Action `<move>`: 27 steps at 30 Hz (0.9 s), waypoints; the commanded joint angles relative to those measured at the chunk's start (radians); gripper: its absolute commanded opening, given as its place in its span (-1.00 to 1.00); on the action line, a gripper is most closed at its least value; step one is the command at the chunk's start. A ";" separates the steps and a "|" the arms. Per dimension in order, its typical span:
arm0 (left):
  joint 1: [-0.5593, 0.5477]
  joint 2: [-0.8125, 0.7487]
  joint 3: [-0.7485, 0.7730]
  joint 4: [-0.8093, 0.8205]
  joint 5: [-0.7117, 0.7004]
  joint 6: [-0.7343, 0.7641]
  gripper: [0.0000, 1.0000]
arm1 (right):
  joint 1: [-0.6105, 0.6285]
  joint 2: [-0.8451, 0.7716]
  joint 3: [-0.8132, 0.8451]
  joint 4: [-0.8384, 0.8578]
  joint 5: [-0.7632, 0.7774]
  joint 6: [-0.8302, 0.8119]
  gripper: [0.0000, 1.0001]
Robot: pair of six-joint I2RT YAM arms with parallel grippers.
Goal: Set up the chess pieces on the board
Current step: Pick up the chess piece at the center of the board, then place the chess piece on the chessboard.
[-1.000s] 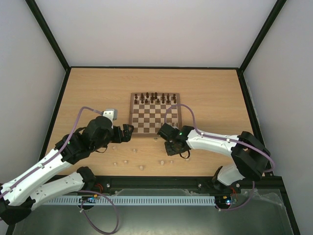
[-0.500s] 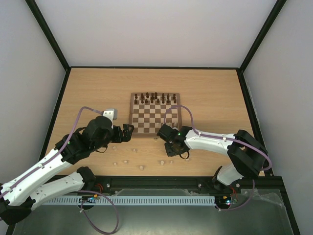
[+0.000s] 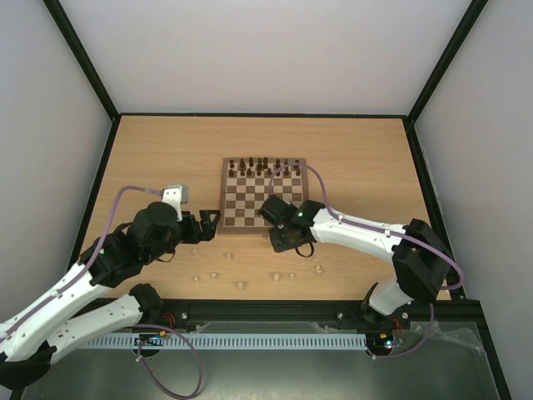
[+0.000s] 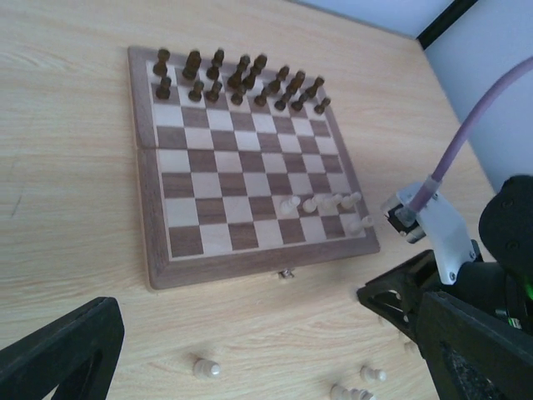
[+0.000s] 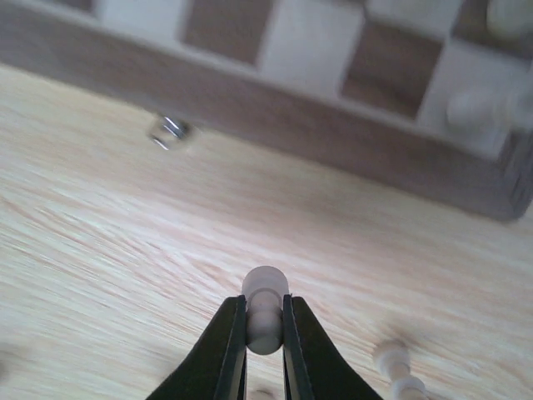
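A pale pawn (image 5: 265, 302) stands pinched between the fingers of the right claw (image 5: 265, 332). The claw is closed down to the pawn's own width, with the pawn's round head showing above the fingertips. The claw holds it just short of the near border of the board (image 4: 146, 192). The small latch (image 5: 169, 129) lies ahead of the claw and to its left in the wrist view. The pawn is clear of the counter (image 3: 358, 158).

Of the chess pieces (image 4: 310, 203), five pale ones can be counted on the board. Four form a short line on the second rank and one stands on the near rank. All five are at the corner just beyond the right claw. About eight more lie scattered on the counter behind and to either side of that claw, between it and the arm bases. One lies just beside its fingertips. The rest cannot be accounted for and may be hidden under the arms.

The left claw (image 3: 208, 225) is spread wide and holds nothing. It sits off the board's other near corner, with loose pieces near it.

The dark pieces (image 4: 237, 79) fill the two ranks farthest from both claws.

By this count, roughly a third of the pale side is placed. The held pawn and all the loose pieces remain to be set.
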 commanded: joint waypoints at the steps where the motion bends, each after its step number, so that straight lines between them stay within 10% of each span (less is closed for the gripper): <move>1: -0.005 -0.059 -0.006 -0.022 -0.051 -0.007 0.99 | -0.008 0.065 0.184 -0.116 -0.007 -0.094 -0.82; 13: -0.004 -0.105 0.003 -0.044 -0.055 0.001 0.99 | -0.071 0.380 0.647 -0.265 -0.039 -0.237 -0.83; 27: -0.005 -0.157 -0.007 -0.061 -0.037 -0.005 0.99 | -0.099 0.541 0.738 -0.265 -0.022 -0.254 -0.83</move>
